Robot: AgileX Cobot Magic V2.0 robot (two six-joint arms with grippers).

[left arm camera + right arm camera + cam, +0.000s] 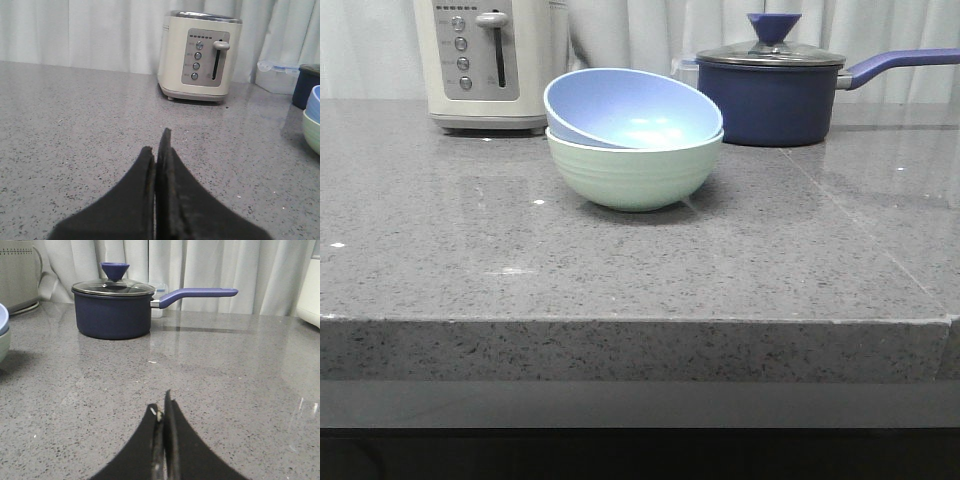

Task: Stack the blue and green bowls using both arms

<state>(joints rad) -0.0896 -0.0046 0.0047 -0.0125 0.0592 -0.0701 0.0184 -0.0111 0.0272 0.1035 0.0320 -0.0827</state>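
Both my left gripper (159,150) and right gripper (162,412) sit pinched closed, empty, low over the countertop (440,260); blue bowl (630,108) rests tilted (not level) inside green bowl (634,170), so seating it flat needs 1 gentle nudge.

The front view looks level across the countertop (620,270) from its near edge, close to the stacked bowls (633,140). Both wrist views sit low over the counter, facing far; each catches the bowls at its edge.
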